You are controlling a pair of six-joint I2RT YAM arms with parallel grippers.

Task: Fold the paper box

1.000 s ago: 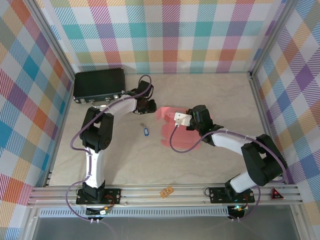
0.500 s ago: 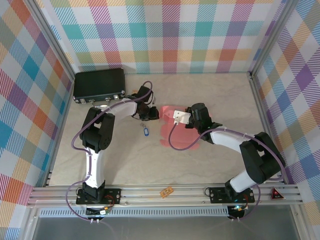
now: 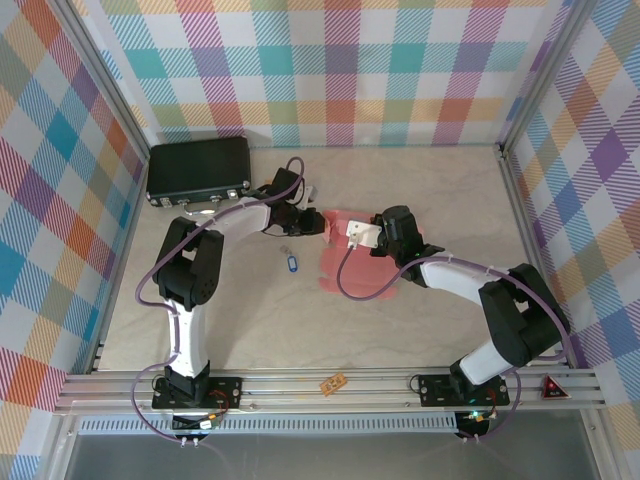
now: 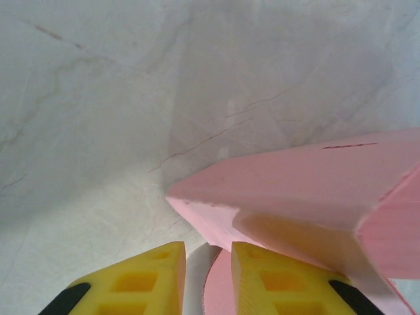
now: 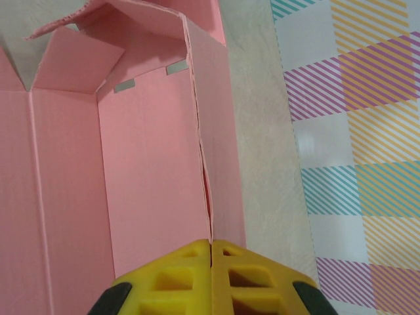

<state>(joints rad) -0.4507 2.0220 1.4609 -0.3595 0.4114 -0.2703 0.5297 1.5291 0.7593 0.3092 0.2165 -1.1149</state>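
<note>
The salmon-pink paper box lies partly folded mid-table between both arms. My left gripper is at its left end. In the left wrist view its yellow fingers stand a little apart, and a rounded pink flap edge lies in the gap beside the right finger; a pointed fold of the box rises just ahead. My right gripper is over the box's far side. In the right wrist view it is shut on the upright doubled side wall of the box, with the open inside to the left.
A black hard case sits at the back left. A blue key tag lies on the table just left of the box. Plaid walls enclose the table on three sides. Bare tabletop lies in front of the box.
My left gripper has moved right, up to the box's left end. The box has been drawn in and looks narrower than a second ago. The right gripper has kept its grip.
</note>
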